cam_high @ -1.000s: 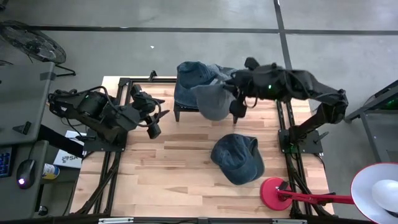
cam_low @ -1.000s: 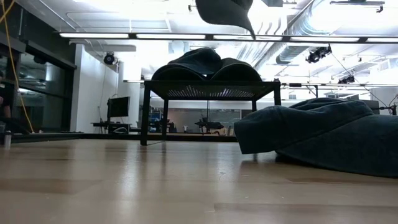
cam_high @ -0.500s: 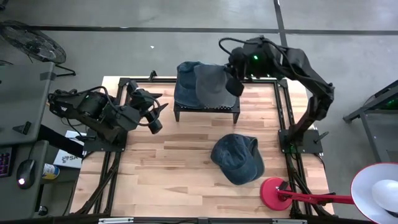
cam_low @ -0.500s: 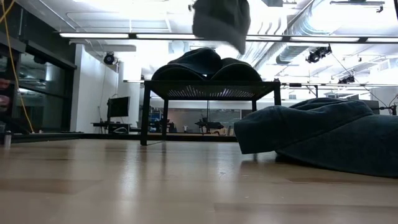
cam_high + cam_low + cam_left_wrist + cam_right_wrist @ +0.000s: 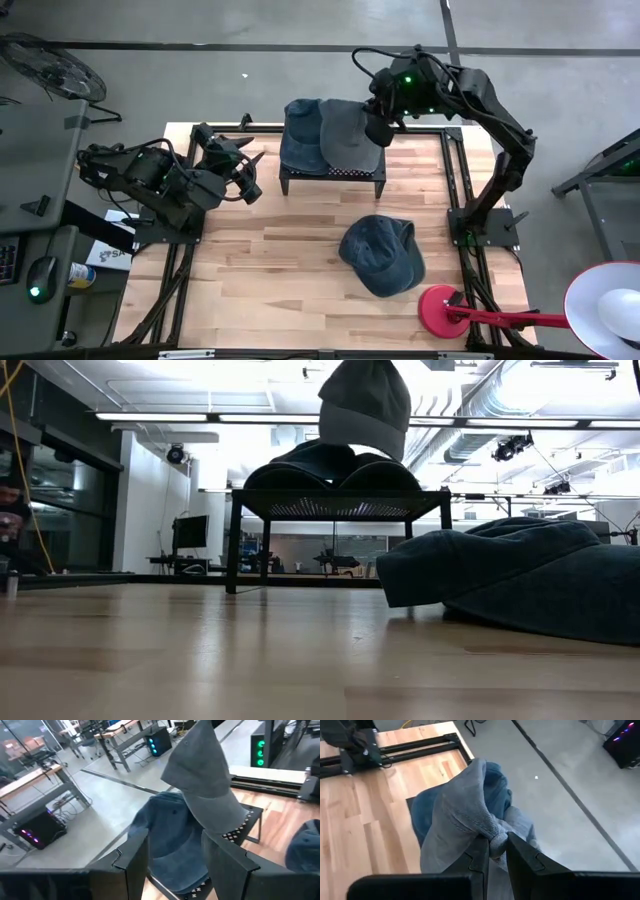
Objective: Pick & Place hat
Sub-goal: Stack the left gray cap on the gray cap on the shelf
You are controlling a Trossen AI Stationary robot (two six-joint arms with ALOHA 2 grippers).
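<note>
Hat pinched in right claw

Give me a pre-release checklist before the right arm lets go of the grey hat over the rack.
1. Right pincer shut on the grey hat: ok.
2. Grey hat positioned over the black rack: ok.
3. Grey hat resting on the rack: not ok, the low view shows it hanging above the blue hat lying there.
4. Left pincer open and off to the rack's side: ok.
5. Dark blue hat on the table, apart from the rack: ok.
</note>
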